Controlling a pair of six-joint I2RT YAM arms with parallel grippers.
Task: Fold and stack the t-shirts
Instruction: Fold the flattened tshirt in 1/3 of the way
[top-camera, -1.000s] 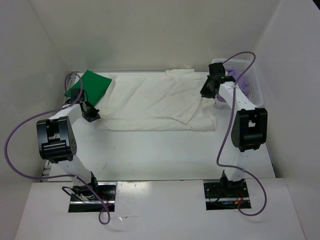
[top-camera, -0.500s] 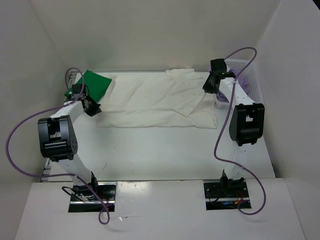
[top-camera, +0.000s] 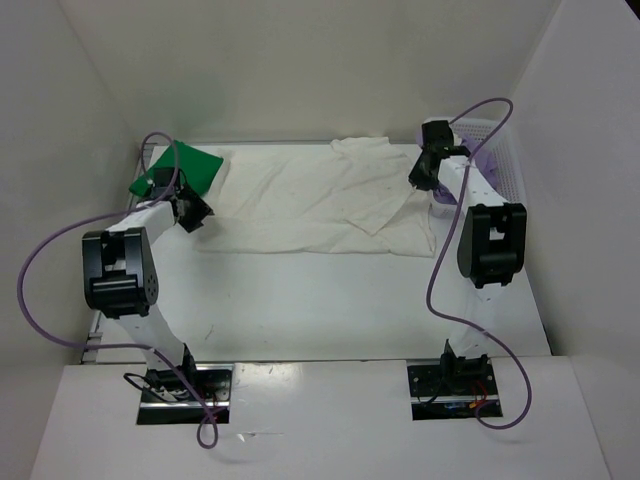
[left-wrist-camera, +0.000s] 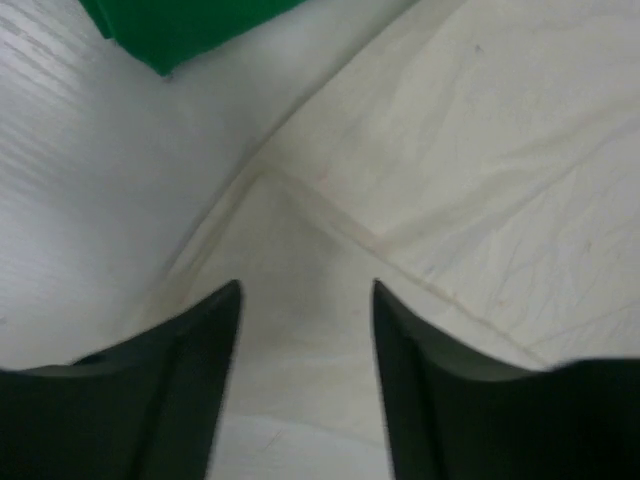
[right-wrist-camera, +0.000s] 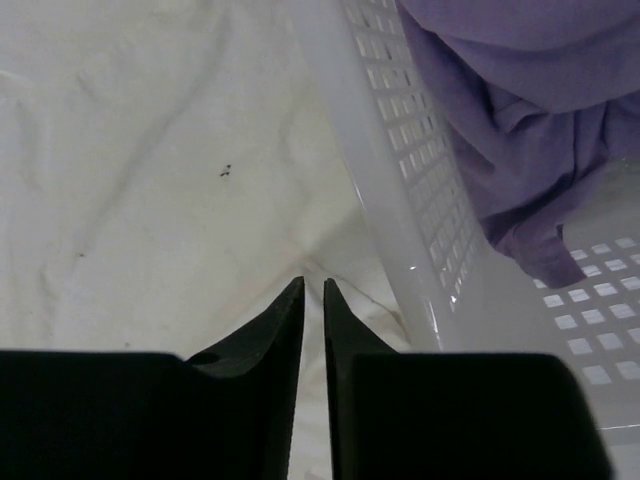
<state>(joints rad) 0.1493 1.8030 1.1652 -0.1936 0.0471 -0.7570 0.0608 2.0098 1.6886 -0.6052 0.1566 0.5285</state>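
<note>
1. The left pincer (left-wrist-camera: 305, 290) stands about half open with nothing between its jaws. It hangs just over the near left corner of the white t-shirt (left-wrist-camera: 450, 150), where a hem edge runs diagonally.
2. The right pincer (right-wrist-camera: 313, 285) shows only a thin slit between its jaws. It sits low over the shirt's right end, and I cannot tell whether any cloth is caught in that slit.
3. The white t-shirt lies spread across the far half of the surface (top-camera: 300, 300) as a long band, with some wrinkling at its right end.
4. The green t-shirt (top-camera: 180, 167) lies folded at the far left. The lavender t-shirt (right-wrist-camera: 500, 130) is bunched in the basket (right-wrist-camera: 400, 200) at the far right.
5. The step in hand looks like regripping for the next fold. Both pincers should probably open clear of the cloth and take matching corners through all layers. They should then lift evenly so the edges meet squarely, keeping away from the basket wall.
</note>
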